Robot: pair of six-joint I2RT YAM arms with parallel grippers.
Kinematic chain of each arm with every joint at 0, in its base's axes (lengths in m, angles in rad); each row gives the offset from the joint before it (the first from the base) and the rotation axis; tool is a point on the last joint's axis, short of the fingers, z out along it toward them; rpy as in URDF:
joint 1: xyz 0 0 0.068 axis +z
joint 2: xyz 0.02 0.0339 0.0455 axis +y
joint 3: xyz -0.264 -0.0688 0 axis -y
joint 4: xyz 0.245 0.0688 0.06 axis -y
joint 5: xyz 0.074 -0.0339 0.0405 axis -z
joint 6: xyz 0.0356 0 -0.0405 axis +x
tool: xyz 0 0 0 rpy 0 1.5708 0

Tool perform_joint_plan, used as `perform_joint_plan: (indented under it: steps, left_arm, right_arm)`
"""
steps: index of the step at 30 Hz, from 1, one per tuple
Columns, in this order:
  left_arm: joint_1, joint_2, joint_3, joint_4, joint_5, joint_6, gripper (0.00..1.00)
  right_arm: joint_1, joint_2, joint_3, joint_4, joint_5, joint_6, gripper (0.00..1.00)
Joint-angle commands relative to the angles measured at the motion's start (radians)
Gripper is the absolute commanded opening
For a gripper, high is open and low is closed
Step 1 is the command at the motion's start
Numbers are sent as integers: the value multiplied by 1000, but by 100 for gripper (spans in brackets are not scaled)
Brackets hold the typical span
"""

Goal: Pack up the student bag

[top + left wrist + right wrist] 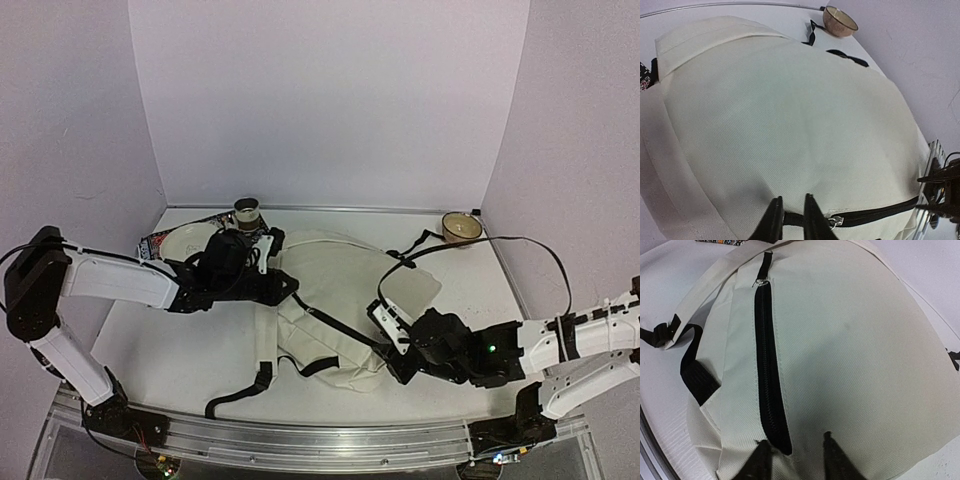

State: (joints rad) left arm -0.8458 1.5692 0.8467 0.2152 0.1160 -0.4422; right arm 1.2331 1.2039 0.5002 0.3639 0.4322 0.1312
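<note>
Fingers of the right hand [797,460] stand clearly apart, open, at the near end of the student bag [340,280]. They straddle the end of its black zipper [766,370] and hold nothing. The cream bag lies in the middle of the surface [180,350], with this hand at its 5 o'clock edge. At the bag's 10 o'clock the left hand [792,220] has its fingers only narrowly parted, with the zipper's other black end between them; I cannot tell whether they pinch it. Farther off, a patterned mat [157,243] lies at 10 o'clock, with a pale plate on it. A tan bowl [462,227] sits at 1 o'clock.
</note>
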Motion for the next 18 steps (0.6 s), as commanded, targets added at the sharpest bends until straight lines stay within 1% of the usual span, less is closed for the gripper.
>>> perform_joint_plan:
  steps: [1,3,6,8,10,14,18]
  left_arm:
    - [7,-110,-16,20,-27,-10,25]
    - [11,-140,-25,16,-49,-13,34]
    - [29,-199,-36,-18,-132,-26,47]
    - [59,-228,-28,-85,-214,-38,55]
    - [93,-254,-17,-138,-264,-43,62]
    - [191,-314,-7,-241,-337,-72,81]
    - [319,-399,-10,-338,-378,-99,95]
  right_arm:
    - [2,55,157,-124,50,8,54]
    - [-1,84,207,-160,91,6,65]
    - [-37,118,281,-219,121,9,75]
    - [-90,132,328,-252,115,26,81]
    - [-168,135,352,-256,84,41,87]
    - [-358,138,387,-256,33,94,93]
    - [-518,90,378,-257,40,152,98]
